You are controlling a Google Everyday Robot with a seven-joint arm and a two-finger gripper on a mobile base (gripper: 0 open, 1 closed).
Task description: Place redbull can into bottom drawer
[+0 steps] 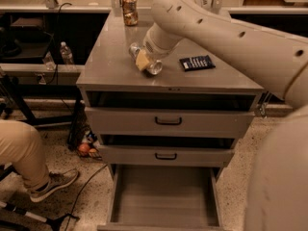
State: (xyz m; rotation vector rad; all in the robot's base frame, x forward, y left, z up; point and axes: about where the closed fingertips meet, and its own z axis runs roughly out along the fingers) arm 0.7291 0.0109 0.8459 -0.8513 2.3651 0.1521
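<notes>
The redbull can (pixel 153 66) is slim and silver, tilted on its side on the grey cabinet top (pixel 110 66), its round end facing the front. My gripper (pixel 143 59) is closing on it, with a cream fingertip (pixel 141 60) across its body. The bottom drawer (pixel 163 196) is pulled open below, its flat grey floor bare. The white arm reaches in from the upper right.
A shorter reddish-gold can (pixel 129 9) stands at the back of the cabinet top. A black flat object (pixel 197 62) lies to the right of the gripper. The two upper drawers (pixel 168 121) are closed. A person's leg and shoe (pixel 33 170) are at the left, with cables on the floor.
</notes>
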